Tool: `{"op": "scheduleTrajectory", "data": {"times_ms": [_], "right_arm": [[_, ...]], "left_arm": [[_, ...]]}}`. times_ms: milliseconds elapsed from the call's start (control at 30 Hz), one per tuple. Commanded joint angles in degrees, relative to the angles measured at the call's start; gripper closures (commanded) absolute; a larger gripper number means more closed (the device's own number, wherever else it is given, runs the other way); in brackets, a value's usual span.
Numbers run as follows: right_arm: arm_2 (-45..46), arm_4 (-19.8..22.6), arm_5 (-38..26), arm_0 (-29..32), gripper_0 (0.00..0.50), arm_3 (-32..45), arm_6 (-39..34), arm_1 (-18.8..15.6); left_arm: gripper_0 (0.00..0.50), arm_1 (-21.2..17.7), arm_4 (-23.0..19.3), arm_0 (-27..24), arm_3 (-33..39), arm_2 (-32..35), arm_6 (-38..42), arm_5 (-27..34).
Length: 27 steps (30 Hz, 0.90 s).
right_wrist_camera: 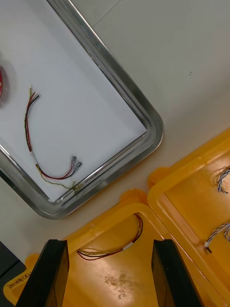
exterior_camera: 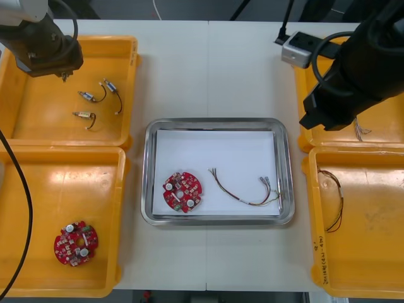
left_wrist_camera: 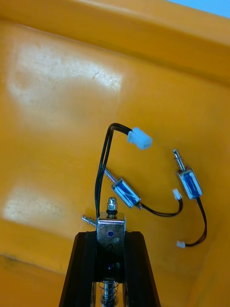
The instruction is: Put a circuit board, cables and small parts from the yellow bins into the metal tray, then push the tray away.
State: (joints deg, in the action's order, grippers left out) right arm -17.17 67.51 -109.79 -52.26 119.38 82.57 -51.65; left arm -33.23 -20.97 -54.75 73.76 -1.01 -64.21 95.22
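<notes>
**A:** Where is the left gripper (left_wrist_camera: 111,236)?

**B:** Over the far left bin (exterior_camera: 129,82). Its fingers are pinched narrowly on a small metal part (left_wrist_camera: 111,228), and that part's black cable (left_wrist_camera: 102,163) arcs up to a white plug (left_wrist_camera: 140,138).

**A:** Anything else in that bin?

**B:** Loose parts (left_wrist_camera: 123,191) lie on its floor just beyond the fingers, each with a black lead.

**A:** And the right gripper (right_wrist_camera: 110,245)?

**B:** It is above the bins on the robot's right, with its fingers spread wide (nothing between them). Below it, in the near right bin (right_wrist_camera: 158,225), lies a spare cable (right_wrist_camera: 115,248) of red and yellow wire.

**A:** What is in the metal tray (exterior_camera: 214,122)?

**B:** It sits on the table (exterior_camera: 214,69) between the bins and is white inside. A circuit board (exterior_camera: 182,191) lies at the tray's near left. A red and yellow cable (exterior_camera: 246,187) lies to the board's right, apart from it.

**A:** Other stock?

**B:** A second board (exterior_camera: 76,243) rests in the near left bin (exterior_camera: 120,208). Twisted blue and white cables (right_wrist_camera: 221,178) rest in the far right bin (right_wrist_camera: 191,201)
</notes>
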Motion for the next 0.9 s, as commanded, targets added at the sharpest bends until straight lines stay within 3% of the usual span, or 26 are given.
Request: {"op": "scheduleTrajectory", "data": {"times_ms": [33, 433, 900], "right_arm": [[8.55, -2.03, -0.21, 5.07, 0.000, -0.55, -1.36, -2.84], [16.03, -6.42, -0.21, 8.67, 0.000, -8.37, -0.39, -5.74], [20.16, -11.61, -0.21, 8.32, 0.000, -21.12, 1.01, -5.74]], "left_arm": [[0.500, -2.46, -2.76, 2.28, 7.98, 0.75, 1.98, 4.18], [0.500, -0.70, -8.65, 4.21, 22.40, -5.58, 12.70, 13.76], [0.497, 4.22, -11.11, 4.21, 28.81, -15.42, 23.07, 13.76]]}}
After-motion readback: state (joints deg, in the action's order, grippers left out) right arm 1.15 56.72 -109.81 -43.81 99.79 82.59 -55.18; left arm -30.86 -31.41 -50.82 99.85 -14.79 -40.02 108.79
